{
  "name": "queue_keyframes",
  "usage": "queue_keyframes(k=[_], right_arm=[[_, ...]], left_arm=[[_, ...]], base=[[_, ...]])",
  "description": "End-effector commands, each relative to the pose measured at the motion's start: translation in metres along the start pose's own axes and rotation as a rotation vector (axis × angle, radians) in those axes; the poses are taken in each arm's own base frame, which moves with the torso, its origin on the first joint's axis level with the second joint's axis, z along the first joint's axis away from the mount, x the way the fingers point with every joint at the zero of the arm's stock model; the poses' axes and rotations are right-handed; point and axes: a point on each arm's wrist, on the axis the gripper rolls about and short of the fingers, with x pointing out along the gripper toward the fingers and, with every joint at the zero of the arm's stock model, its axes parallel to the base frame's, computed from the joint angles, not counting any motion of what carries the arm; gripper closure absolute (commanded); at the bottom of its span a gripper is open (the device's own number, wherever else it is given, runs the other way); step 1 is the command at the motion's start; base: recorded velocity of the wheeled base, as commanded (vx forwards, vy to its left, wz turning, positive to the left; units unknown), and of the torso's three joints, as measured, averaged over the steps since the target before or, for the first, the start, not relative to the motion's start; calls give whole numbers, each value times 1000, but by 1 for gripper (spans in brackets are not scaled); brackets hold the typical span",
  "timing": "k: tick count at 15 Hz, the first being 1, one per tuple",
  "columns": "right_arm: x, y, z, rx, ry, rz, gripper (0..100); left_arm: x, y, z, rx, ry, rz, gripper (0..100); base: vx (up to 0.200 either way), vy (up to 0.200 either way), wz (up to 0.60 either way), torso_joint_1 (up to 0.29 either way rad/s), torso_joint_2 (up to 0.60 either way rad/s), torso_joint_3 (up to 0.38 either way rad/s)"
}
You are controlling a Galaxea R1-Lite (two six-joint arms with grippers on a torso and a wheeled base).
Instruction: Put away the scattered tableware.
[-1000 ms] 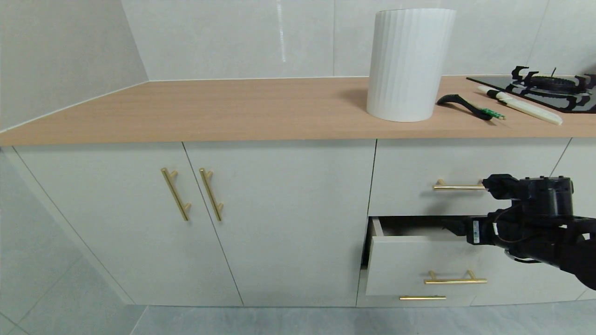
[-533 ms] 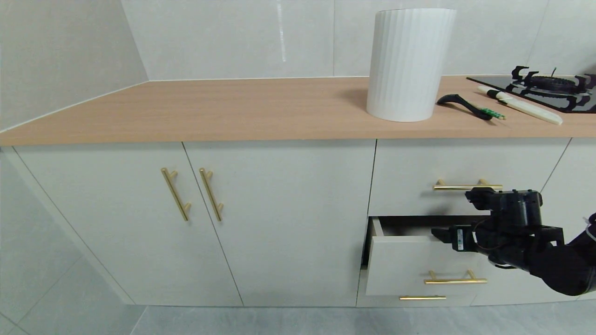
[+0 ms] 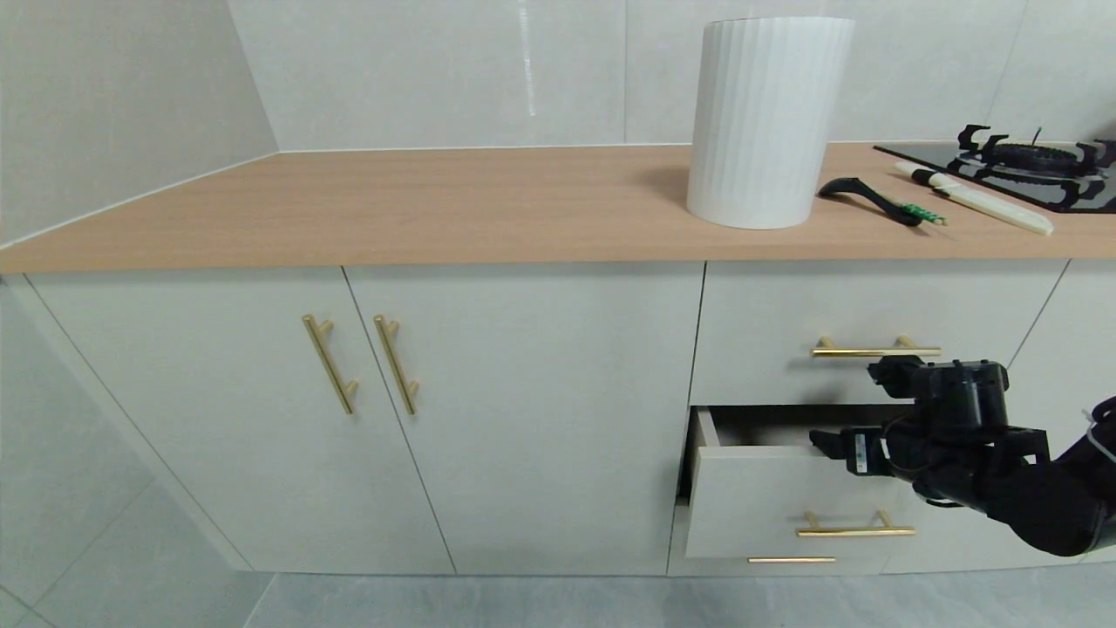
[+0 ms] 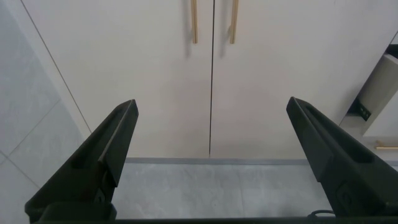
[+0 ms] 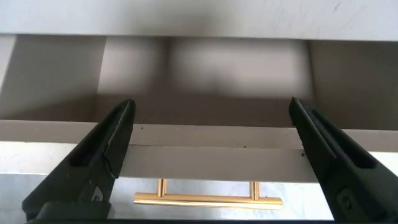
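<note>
Tableware, two pieces, both on the countertop [image 3: 436,201], right of a white ribbed container [image 3: 758,122] and just before the stove [image 3: 1029,161]. Black-handled utensil [image 3: 872,200]: slim, with a curved dark grip and a green-striped tip; its long axis ran from back left to front right. Knife [image 3: 981,200]: pale cream, with a dark band near its far end; its long axis was near parallel to the utensil's, the two close but apart. Drawer [image 3: 767,497]: second in the right-hand stack, partly pulled out, its interior in shadow, a brass handle [image 3: 854,526] on the front. Right gripper [image 3: 859,403]: level with the drawer's top edge, jaws spread wide and holding nothing; in the wrist view the drawer's front lip ran across the gap between them. Both pieces lay upward from this gripper, the utensil almost straight above it and the knife above and further right. Left gripper [image 4: 211,155]: jaws likewise wide and empty, low before the cupboard doors [image 4: 211,62], well apart from the tableware. Judgement: the right arm was the nearer, whether for the drawer or for the pickup.
</note>
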Motion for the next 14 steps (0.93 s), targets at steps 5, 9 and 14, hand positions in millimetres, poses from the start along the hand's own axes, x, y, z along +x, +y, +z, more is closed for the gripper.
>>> queue_keyframes(k=[5,9,14], right_arm=[[-16,-2,4,-5,44,-1,0],[-33,-3,3,-19,96,-2,0],[-58,-6,-12,-138,226,5,0]], left_arm=[[0,0,0,0,1,1,0],[0,0,0,0,1,1,0],[0,0,0,0,1,1,0]], base=[[0,0,0,0,0,0],[0,0,0,0,0,0],[0,0,0,0,0,0]])
